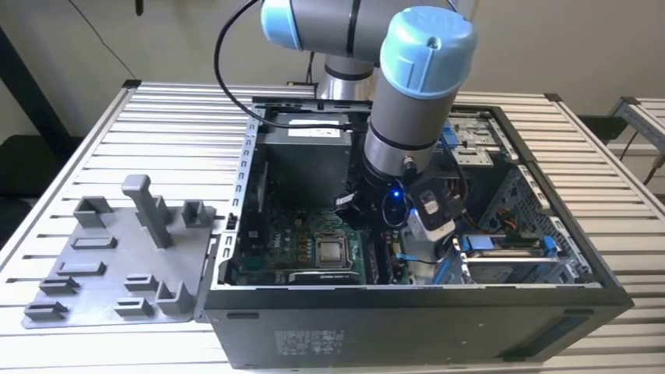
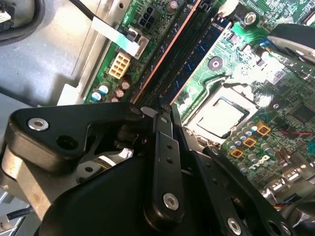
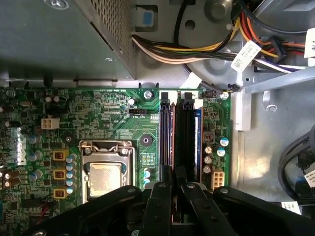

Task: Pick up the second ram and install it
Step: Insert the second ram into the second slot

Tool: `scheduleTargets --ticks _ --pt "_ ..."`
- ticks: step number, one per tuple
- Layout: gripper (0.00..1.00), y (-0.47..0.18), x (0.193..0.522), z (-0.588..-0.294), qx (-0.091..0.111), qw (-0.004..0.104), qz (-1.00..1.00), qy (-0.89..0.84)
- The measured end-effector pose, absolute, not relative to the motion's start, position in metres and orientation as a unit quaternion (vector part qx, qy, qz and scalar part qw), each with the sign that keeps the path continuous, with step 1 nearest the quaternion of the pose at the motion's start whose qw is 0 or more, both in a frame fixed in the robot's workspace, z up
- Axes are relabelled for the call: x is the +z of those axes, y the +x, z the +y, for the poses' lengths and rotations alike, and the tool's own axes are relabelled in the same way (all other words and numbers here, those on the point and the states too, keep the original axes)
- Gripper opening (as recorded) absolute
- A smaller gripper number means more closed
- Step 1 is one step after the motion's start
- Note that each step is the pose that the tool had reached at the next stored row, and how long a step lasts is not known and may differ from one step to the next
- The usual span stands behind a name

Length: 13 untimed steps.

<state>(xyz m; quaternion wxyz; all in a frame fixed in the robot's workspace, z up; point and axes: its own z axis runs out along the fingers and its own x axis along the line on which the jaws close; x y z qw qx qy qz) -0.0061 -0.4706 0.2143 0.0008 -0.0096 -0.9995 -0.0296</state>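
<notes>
Claw: black, jointed metal fingers pressed close on a thin edge, inside the open black steel computer case; in the first wrist view the tips sit directly over the memory slots.

Second ram: long, thin, dark memory stick, edge-on, running straight out from between the fingertips along its slot on the green motherboard, beside a neighbouring stick with a copper-coloured edge. It appears pinched at its near end; how deep it sits cannot be told.

Risk, as a judgement: a stick tilted off the slot line could bind under downward pressure or stress the board; the slot latches may stay unlatched.

Surround: silver square processor socket near; grey plastic tray on the slatted metal bench, outside the case.
</notes>
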Motion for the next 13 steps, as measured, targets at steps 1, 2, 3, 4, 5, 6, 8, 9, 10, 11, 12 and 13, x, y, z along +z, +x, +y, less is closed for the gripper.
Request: scheduleTargets --ticks 1,2,3,4,5,6,8,9,10,11,12,13 --pt "0.15 -0.006 0.214 -0.471 -0.030 0.001 -1.000 -0.010" --pt "0.21 -0.006 0.214 -0.471 -0.030 0.001 -1.000 -0.010" --pt "0.21 -0.006 0.214 -0.470 -0.030 0.001 -1.000 -0.010" --pt "0.28 -0.006 0.214 -0.470 -0.030 0.001 -1.000 -0.010" --pt "0.28 -0.006 0.216 -0.470 -0.030 0.001 -1.000 -0.010" --pt "0.28 -0.006 0.220 -0.470 -0.030 0.001 -1.000 -0.010" --pt "0.28 -0.006 0.229 -0.470 -0.030 0.002 -1.000 -0.010" --pt "0.28 -0.006 0.234 -0.470 -0.030 0.002 -1.000 -0.010" --pt "0.28 -0.006 0.238 -0.471 -0.030 0.002 -1.000 -0.010" --pt "0.28 -0.006 0.239 -0.471 -0.030 0.002 -1.000 -0.010" --pt "0.28 -0.006 0.239 -0.470 -0.030 0.002 -1.000 -0.010" --pt "0.28 -0.006 0.239 -0.470 -0.030 0.002 -1.000 -0.010"
